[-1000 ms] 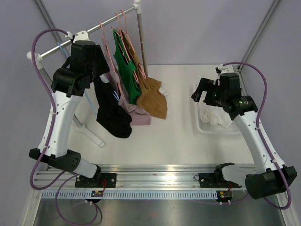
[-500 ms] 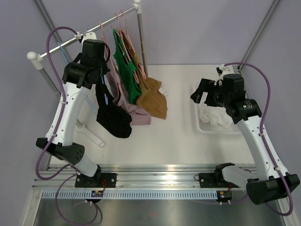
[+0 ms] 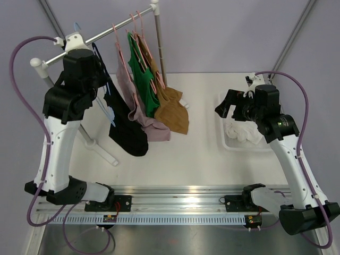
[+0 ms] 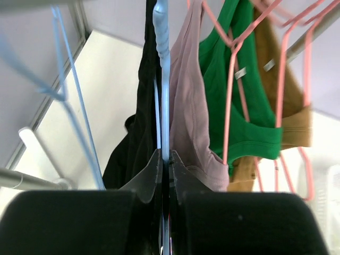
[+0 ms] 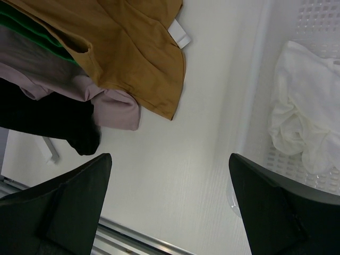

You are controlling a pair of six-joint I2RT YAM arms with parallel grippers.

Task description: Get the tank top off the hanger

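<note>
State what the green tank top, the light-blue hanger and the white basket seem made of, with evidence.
Green tank top: soft matte fabric; it drapes and has a sewn label. Light-blue hanger: probably plastic, smooth with a slight sheen. White basket: likely moulded plastic, with regular perforations.

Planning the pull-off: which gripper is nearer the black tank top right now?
Left. The left gripper is clamped on the blue hanger right beside the black tank top. The right gripper hangs open by the white basket, well away from it.
</note>
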